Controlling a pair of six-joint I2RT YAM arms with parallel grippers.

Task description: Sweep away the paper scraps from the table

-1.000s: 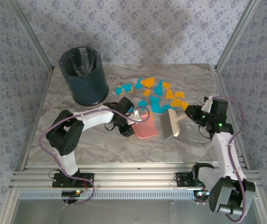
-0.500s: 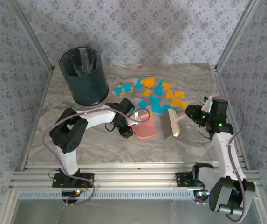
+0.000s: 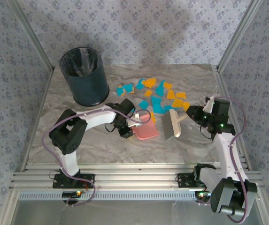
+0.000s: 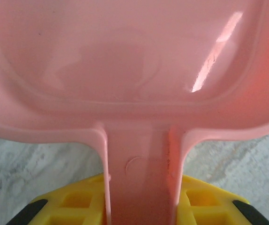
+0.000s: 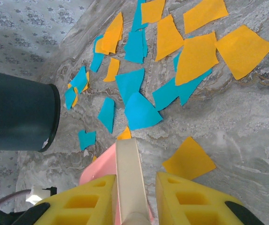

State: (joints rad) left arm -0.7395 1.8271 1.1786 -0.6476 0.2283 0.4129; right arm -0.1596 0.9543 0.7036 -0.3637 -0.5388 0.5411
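There is one dark bin (image 3: 89, 89), one pink dustpan (image 3: 147, 130), one brush (image 3: 171, 125) and two robot arms (image 3: 94, 117). The paper scraps (image 5: 139, 112) number about twenty: roughly ten teal, roughly ten orange.

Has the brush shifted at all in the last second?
No. The brush lies where it was, with the same gap to the bin, and its handle is in the shut right gripper.

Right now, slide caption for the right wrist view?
Right pincer grips beige brush handle facing teal and orange paper scraps on marble table.
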